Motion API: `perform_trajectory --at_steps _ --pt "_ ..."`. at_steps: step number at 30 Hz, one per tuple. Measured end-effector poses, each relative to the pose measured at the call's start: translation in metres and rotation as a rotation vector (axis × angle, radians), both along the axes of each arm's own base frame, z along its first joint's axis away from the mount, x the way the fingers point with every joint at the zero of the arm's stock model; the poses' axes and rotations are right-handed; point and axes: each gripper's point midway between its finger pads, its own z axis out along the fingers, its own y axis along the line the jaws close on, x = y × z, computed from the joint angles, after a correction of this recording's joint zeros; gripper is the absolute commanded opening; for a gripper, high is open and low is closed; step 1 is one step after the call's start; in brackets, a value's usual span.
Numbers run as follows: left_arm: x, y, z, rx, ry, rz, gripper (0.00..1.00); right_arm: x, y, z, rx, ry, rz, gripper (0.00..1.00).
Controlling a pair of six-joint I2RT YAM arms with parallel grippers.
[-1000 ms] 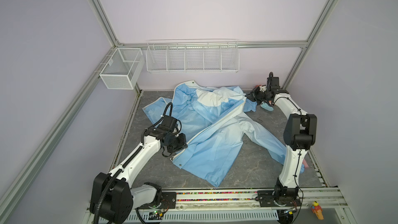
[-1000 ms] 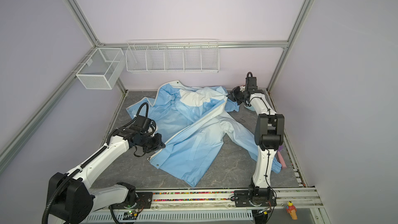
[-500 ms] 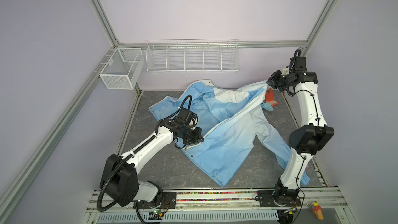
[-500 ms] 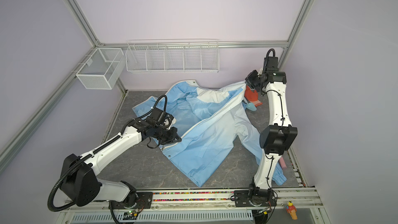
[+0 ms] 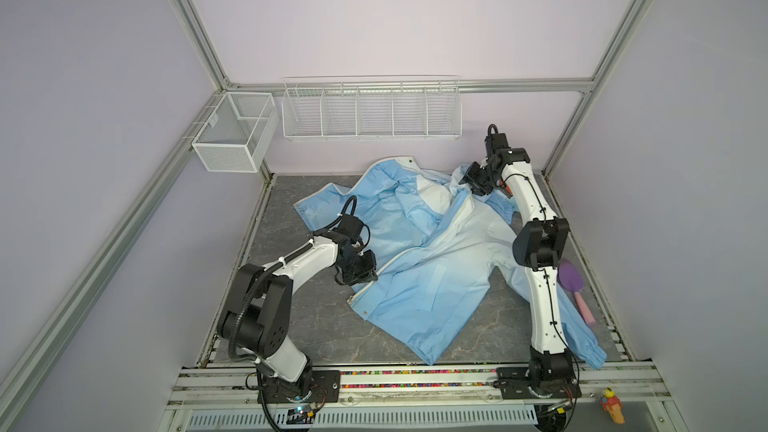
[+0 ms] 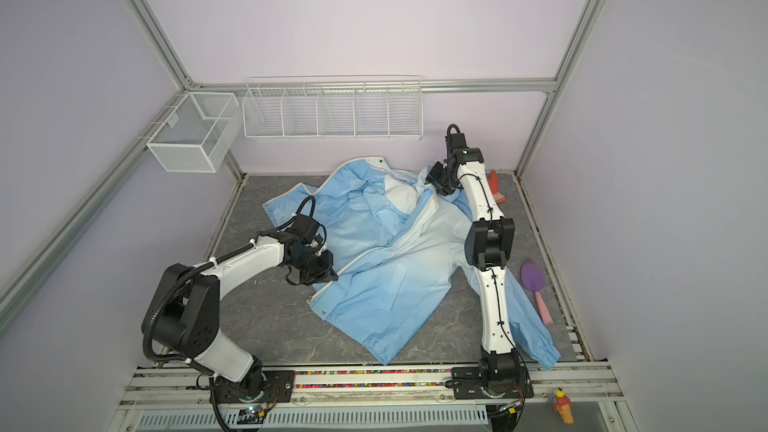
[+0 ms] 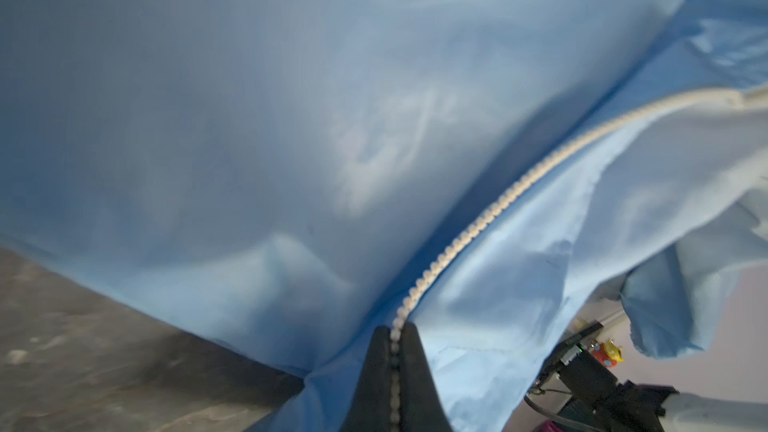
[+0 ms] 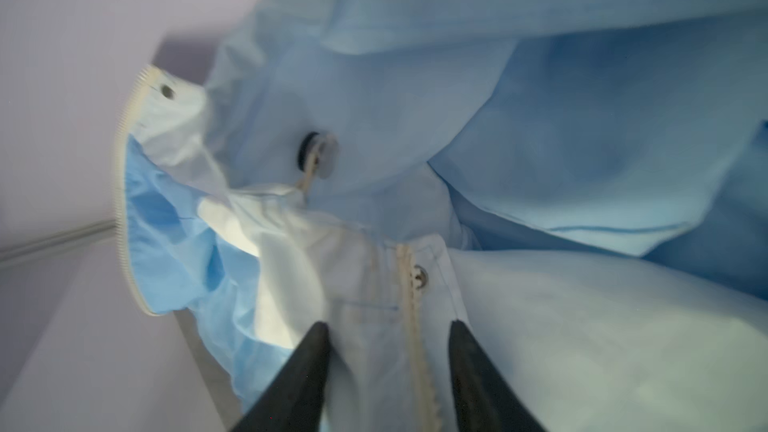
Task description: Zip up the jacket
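- The large thin light-blue jacket lies open and crumpled on the grey marbled table, filling its middle and far part in both top views.
- Its long axis runs on a slant. The hem points to the near edge and the whitish collar and hood point to the back wall, leaning right.
- The long white front zipper follows that slant along one front panel, from the near-left hem corner up to the collar. It is not joined; the other panel is spread out to the far left.
- One sleeve trails down the right side, its elastic cuff at the near right corner.
- The left tool is clenched on the zipper's teeth near the hem end, with the teeth running between its black fingers.
- The right tool is released at the collar end. Its fingers stand wide apart on either side of the zipper band, close to a small metal snap button.
- A purple scoop with a pink handle lies at the table's right edge, just beside the sleeve.
- A small orange glove shows behind the right arm.
- A white wire rack and a white mesh box hang on the walls.
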Motion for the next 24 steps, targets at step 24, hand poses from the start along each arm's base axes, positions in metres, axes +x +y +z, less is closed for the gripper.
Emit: perform_trajectory --at_steps 24 --pt "0.100 0.189 0.058 0.161 -0.224 0.671 0.48 -0.137 0.055 0.124 -0.084 -0.202 0.292 0.80"
